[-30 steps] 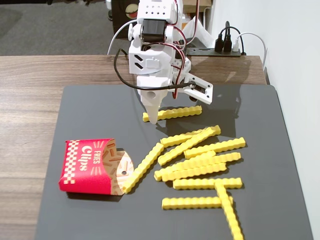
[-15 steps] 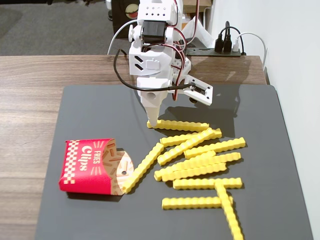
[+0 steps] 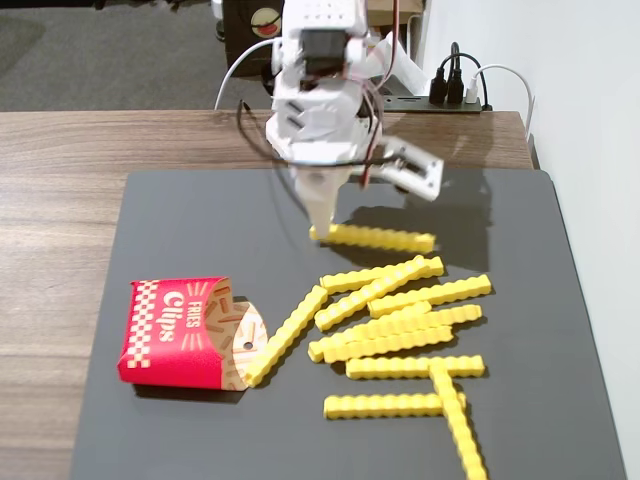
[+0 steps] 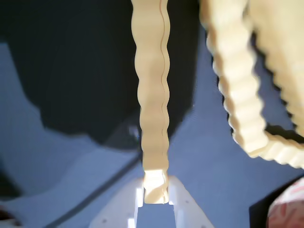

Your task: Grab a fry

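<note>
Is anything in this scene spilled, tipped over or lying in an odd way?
Yes. The red carton lies on its side on the dark mat, and the yellow fries lie scattered beside it, some crossing. One fry touches the edge of its back flap.

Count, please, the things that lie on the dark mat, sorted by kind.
Yellow crinkle-cut fries: 11 that can be told apart (those in the middle overlap, so one more may be hidden)
Red fries carton: 1
Total: 12
</note>
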`<state>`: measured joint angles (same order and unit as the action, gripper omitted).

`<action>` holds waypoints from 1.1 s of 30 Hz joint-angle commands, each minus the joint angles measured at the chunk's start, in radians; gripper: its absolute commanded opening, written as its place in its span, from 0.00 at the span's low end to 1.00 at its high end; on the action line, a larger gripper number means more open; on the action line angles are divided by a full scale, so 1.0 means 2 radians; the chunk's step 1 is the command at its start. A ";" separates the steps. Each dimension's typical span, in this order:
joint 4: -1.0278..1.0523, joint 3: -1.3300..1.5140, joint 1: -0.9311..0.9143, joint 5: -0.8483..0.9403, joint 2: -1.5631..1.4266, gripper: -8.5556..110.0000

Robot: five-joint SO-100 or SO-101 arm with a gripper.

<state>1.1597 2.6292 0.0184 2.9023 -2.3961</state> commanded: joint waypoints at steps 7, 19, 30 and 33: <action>0.081 -0.093 0.076 -0.270 -0.054 0.08; 0.152 -0.318 0.110 -0.668 0.070 0.08; 0.195 -0.416 0.104 -0.806 0.156 0.08; 0.196 -0.418 0.103 -0.808 0.153 0.08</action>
<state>1.5478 1.8408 0.2332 1.2931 -2.0831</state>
